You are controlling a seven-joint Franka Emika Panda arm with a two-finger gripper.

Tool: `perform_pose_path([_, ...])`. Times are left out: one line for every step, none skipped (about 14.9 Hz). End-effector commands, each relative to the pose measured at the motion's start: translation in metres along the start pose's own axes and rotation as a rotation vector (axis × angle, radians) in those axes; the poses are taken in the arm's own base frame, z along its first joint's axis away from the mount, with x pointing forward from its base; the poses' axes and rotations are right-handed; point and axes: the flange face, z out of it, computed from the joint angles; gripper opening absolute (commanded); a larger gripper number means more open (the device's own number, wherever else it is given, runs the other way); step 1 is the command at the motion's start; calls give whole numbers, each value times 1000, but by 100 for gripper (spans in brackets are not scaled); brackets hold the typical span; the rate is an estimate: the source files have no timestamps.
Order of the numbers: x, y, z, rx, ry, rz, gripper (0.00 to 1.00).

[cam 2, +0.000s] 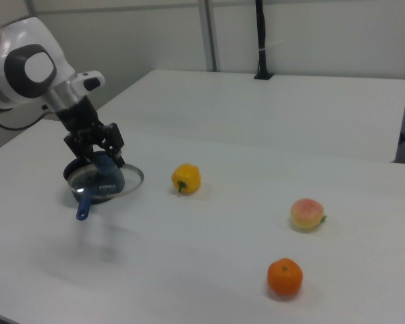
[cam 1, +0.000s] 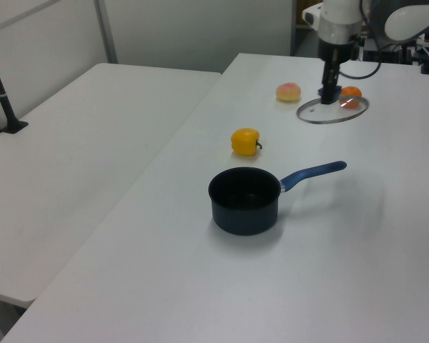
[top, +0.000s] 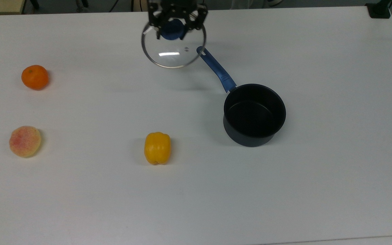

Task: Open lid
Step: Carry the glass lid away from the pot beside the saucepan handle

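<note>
Claw [top: 173,28] clamped on blue knob [top: 173,29] of lid [top: 173,47], held in air near desk's [top: 318,170] far edge, well apart from uncovered saucepan [top: 254,115].

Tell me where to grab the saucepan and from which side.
Grip the saucepan by its long blue handle, coming down from above. The handle lies flat and bare, pointing away from the pan body, narrow enough for two fingers. The pan's wide round wall looks harder to span.

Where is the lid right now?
In the top view the lid hangs from the hand by its blue knob, near the table's far edge, to the top view's left of the saucepan handle's tip.
</note>
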Motion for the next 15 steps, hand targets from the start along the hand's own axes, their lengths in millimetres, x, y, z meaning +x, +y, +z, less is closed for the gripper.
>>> perform_pose_path([-40,44,12,46,-57,-64,21])
perform_pose_path([-47,50,21,51,-70,-62,21])
perform_pose_path([-53,58,31,57,-87,-69,21])
perform_pose_path([-59,66,38,64,-97,-77,21])
perform_pose_path([-64,71,48,71,-106,-89,21])
perform_pose_path([-69,73,65,79,-102,-91,21])
perform_pose_path([-72,68,80,76,-86,-102,22])
perform_pose_path([-75,66,91,74,-78,-105,22])
perform_pose_path([-78,65,99,75,-72,-104,22])
perform_pose_path([-80,64,107,78,-73,-105,22])
perform_pose_path([-84,61,116,78,-70,-109,22])
perform_pose_path([-87,60,125,72,-59,-113,22])
perform_pose_path([-91,60,137,64,-46,-120,22])
perform_pose_path([-92,59,145,63,-44,-119,22])
perform_pose_path([-91,59,152,60,-44,-121,22])
